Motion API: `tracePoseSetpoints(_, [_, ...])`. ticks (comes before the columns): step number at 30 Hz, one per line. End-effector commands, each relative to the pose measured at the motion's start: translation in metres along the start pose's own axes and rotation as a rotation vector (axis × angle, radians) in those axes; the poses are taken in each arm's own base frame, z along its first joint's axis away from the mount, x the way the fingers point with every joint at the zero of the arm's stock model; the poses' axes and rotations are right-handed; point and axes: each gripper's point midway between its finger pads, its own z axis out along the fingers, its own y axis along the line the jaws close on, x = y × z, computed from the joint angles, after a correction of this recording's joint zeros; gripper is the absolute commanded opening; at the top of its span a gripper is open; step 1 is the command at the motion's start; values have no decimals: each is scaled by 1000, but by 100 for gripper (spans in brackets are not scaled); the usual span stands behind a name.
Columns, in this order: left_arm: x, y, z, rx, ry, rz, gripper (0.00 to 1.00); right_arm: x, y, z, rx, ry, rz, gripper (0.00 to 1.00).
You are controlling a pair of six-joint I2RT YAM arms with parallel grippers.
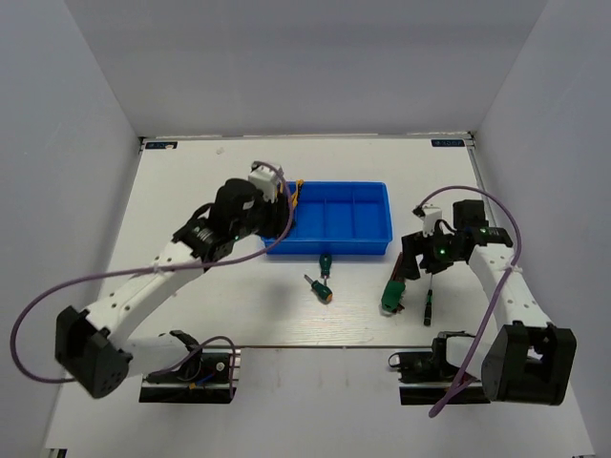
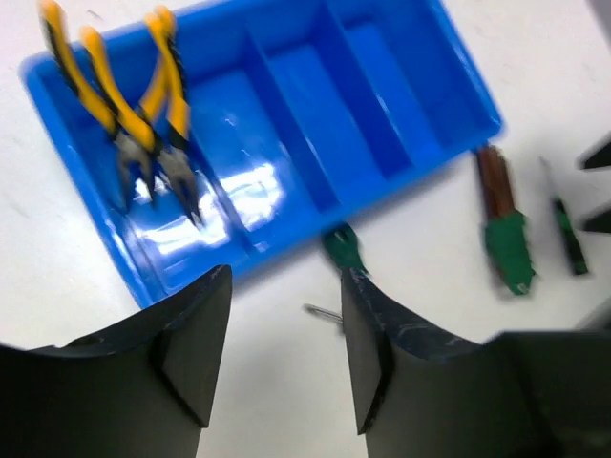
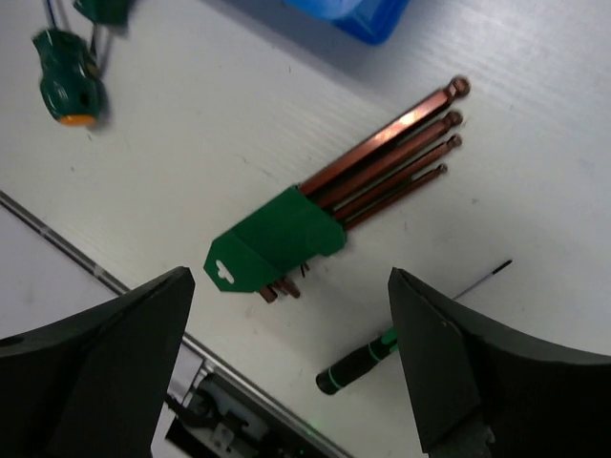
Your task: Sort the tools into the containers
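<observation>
1. The left claw (image 2: 284,329) hangs wide and empty over the blue tray's (image 1: 334,246) left end.
2. The right claw (image 3: 291,281), also wide and empty, hovers over the hex-key set (image 3: 277,243), right of the tray.
3. Done: both pliers (image 2: 143,114) lie in the leftmost compartment.
4. Left, I'd say: the hex-key set, two stubby green screwdrivers (image 1: 321,289) beside the tray's near wall, and the thin black screwdriver (image 3: 358,367).
5. Nothing blocks the hex keys; three compartments are bare.

Overhead rear view; close downward wrist views, hex-key set (image 3: 282,243) in both.
</observation>
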Motion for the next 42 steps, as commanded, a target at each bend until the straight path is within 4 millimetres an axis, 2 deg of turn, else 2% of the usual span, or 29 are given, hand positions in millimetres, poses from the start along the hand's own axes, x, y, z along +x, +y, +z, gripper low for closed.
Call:
tracePoseSetpoints(1, [49,-18,-24,87,98,-96,63,24,1,-6,13,154,39,90])
tracePoseSetpoints(2, [53,-18,-29,89,92,-105,63,27,-3,-5,34,172,48,90])
tracePoseSetpoints(3, [55,-16,-33,82,83,-114,63,30,1,-2,28,195,46,90])
tracePoseSetpoints(4, [65,-16,-36,86,95,-110,63,29,-1,3,29,204,49,90])
tracePoseSetpoints(6, [61,-16,-45,88,61,-119,63,37,1,10,33,239,50,90])
tracePoseSetpoints(7, [68,-17,-44,91,76,-115,63,41,2,17,28,251,57,90])
tracePoseSetpoints(11, [69,-17,-46,91,74,-124,63,47,10,34,26,267,142,90])
tracePoseSetpoints(13, [75,-19,-45,95,87,-120,63,42,9,40,38,254,147,90])
tracePoseSetpoints(16, [70,-20,-47,101,70,-130,63,43,-1,42,117,262,220,90])
tracePoseSetpoints(17, [73,-20,-48,101,71,-139,63,41,2,44,138,256,302,90])
tracePoseSetpoints(21, [71,-24,-48,111,65,-145,63,38,2,50,183,233,407,90])
tracePoseSetpoints(22, [75,-23,-47,107,74,-154,63,35,-1,54,195,218,405,90])
tracePoseSetpoints(28, [76,-22,-52,98,62,-159,63,50,-2,69,260,253,399,90])
tracePoseSetpoints(29, [76,-22,-52,97,62,-168,63,52,-8,68,295,250,402,90])
tracePoseSetpoints(34, [79,-23,-56,94,63,-174,63,63,-10,71,345,268,382,90])
tracePoseSetpoints(42, [77,-21,-57,83,61,-174,63,73,-9,77,373,297,362,76])
